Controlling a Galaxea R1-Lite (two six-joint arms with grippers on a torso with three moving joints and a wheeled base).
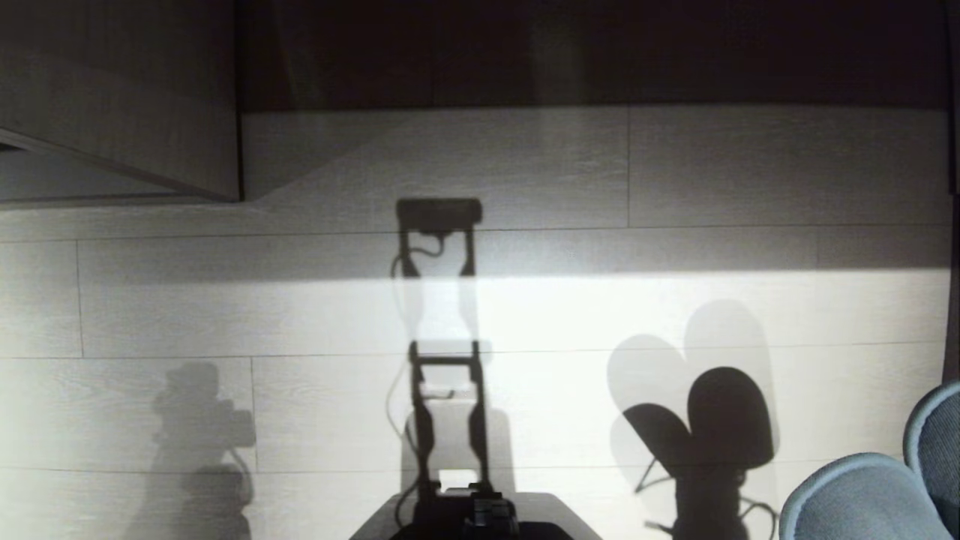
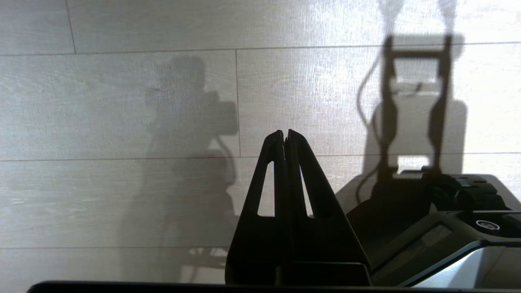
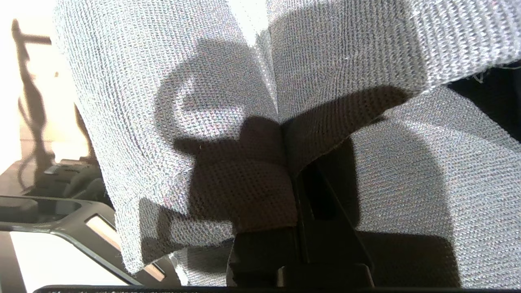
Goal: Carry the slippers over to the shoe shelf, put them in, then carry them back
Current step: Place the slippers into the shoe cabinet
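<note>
My right gripper (image 3: 287,138) is shut on the slippers (image 3: 171,81), which are grey knit fabric in the right wrist view. The cloth drapes over the fingertips, and two folds meet in a seam at the jaws. In the head view the slippers' rounded blue-grey edges (image 1: 862,499) show at the bottom right, above the floor. Their heart-shaped shadow (image 1: 705,420) falls on the pale floorboards. My left gripper (image 2: 285,132) hangs shut and empty over the floor beside the robot base. The shoe shelf is out of view.
A grey-brown wood-grain cabinet panel (image 1: 127,97) stands at the upper left of the head view, with a dark recess (image 1: 592,52) along the top. The robot's base (image 1: 480,517) sits at the bottom centre. Robot shadows lie across the sunlit floor (image 1: 300,315).
</note>
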